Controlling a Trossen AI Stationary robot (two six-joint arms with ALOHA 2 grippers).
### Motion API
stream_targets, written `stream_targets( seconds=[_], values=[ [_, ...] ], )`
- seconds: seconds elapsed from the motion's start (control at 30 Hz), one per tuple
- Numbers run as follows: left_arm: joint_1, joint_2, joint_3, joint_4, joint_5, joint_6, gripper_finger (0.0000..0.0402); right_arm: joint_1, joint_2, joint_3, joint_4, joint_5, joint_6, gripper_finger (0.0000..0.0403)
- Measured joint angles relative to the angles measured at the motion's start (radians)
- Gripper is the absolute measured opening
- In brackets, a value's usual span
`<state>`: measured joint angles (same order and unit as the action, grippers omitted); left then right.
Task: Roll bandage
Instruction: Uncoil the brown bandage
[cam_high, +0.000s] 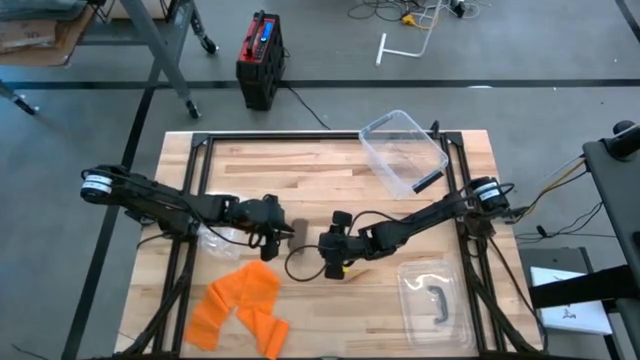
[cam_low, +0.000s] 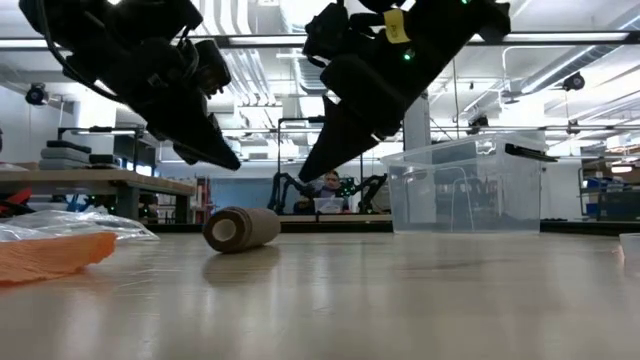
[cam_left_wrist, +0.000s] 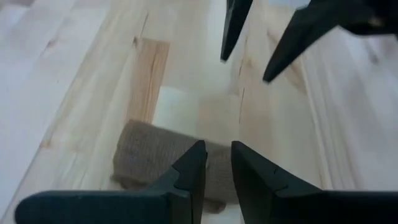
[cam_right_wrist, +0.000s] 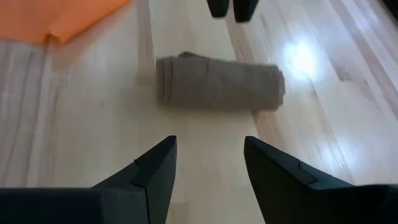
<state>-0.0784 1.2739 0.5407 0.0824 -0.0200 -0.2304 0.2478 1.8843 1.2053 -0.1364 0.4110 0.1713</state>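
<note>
From above, you see the grey-brown rolled cloth bandage (cam_high: 298, 232) lying on the wooden desk (cam_high: 330, 170) between your two claws: the left claw (cam_high: 272, 240) sits just beside one long side of it, the right claw (cam_high: 331, 252) near the other. Neither touches it, which suggests the roll is finished and has been let go.

At desk height, the bandage (cam_low: 241, 228) rests on its side, one coiled end facing the camera. Both claws hang above it, clear of the desk, so nothing props the roll; it stays put under its own weight.

Through the left wrist camera, your left claw (cam_left_wrist: 217, 163) is narrowed to a slim gap and empty, with the bandage (cam_left_wrist: 155, 158) directly ahead of and below its fingertips. The right claw's fingers show farther off.

Through the right wrist camera, your right claw (cam_right_wrist: 209, 154) is spread moderately wide and empty. The bandage (cam_right_wrist: 219, 83) lies crosswise ahead of it, apart from both fingers.
</note>
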Motion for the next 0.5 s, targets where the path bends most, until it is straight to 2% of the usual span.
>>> stream_targets(
  seconds=[0.4,0.5],
  values=[
    [0.0,0.0,-0.004,0.048,0.001,0.043,0.0068,0.0,-0.001,0.0,0.077,0.0,0.012,0.0183],
    [0.0,0.0,-0.004,0.082,-0.027,0.056,0.0068,-0.003,0.003,0.0,0.112,0.0,0.011,0.0183]
  ],
)
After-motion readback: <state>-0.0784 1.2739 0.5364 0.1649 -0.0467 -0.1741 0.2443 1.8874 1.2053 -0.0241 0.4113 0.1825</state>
